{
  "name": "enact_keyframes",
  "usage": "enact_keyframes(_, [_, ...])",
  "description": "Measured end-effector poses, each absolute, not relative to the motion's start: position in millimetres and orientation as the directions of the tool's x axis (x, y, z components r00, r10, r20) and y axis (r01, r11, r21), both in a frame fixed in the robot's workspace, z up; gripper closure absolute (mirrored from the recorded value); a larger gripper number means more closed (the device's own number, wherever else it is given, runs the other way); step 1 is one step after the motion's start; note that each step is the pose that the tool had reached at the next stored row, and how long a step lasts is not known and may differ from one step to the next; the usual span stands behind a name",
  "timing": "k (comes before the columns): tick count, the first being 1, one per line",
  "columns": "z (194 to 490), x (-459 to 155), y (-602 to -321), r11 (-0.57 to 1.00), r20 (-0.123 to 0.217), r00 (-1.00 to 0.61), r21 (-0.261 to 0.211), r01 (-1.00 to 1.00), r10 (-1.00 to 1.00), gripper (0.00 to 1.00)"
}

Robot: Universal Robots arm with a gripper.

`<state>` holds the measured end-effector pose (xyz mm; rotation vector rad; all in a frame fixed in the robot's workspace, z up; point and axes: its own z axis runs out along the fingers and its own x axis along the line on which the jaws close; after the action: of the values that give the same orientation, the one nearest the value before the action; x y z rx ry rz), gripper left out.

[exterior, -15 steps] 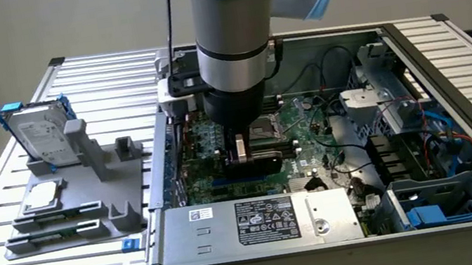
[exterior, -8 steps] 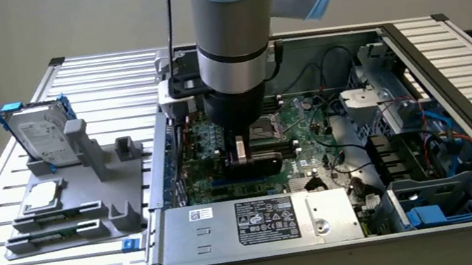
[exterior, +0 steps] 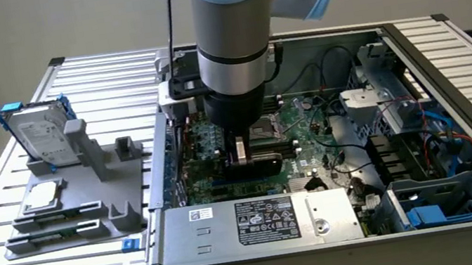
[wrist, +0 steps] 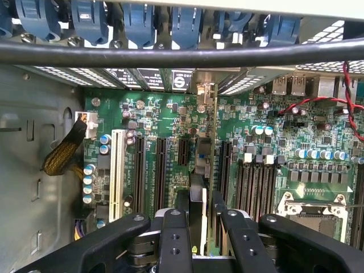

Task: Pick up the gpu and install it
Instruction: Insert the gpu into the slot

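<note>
Clamping end effector around upright gpu

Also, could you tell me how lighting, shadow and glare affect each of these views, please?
Exterior view: soft, even light; the arm shades the motherboard beneath it. Wrist view: the rear vent grilles shine bright; the gripper, gripping the gpu, sits dark in the foreground; the motherboard is evenly lit.

Slots flanking gpu free; black cable crosses by blue clips.
</note>
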<state>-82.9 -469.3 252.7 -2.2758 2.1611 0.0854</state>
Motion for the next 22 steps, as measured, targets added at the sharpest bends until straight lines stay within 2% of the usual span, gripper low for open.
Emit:
enact_keyframes(4, [252.6,-82.9,-469.3,-0.052,-0.041,0.051,0.036,-0.998,-0.998,0.73])
enact_keyframes(5, [252.6,-82.9,-469.3,-0.052,-0.041,0.051,0.036,-0.998,-0.998,0.67])
enact_keyframes(6, [252.6,-82.9,-469.3,-0.052,-0.041,0.051,0.037,-0.998,-0.998,0.67])
enact_keyframes(7, [252.9,-82.9,-469.2,-0.052,-0.041,0.051,0.037,-0.998,-0.998,0.6])
enact_keyframes(8, [253.9,-82.9,-469.3,-0.052,-0.041,0.051,0.037,-0.998,-0.998,0.6])
enact_keyframes(9, [255.1,-83.0,-469.3,-0.052,-0.041,0.051,0.038,-0.998,-0.998,0.53])
enact_keyframes(20, [284.3,-82.9,-469.2,-0.052,-0.041,0.05,0.046,-0.998,-0.998,0.53])
enact_keyframes(21, [287.7,-82.9,-469.2,-0.052,-0.041,0.05,0.047,-0.998,-0.998,0.56])
enact_keyframes(22, [291.2,-82.9,-469.1,-0.052,-0.042,0.05,0.047,-0.997,-0.998,0.62])
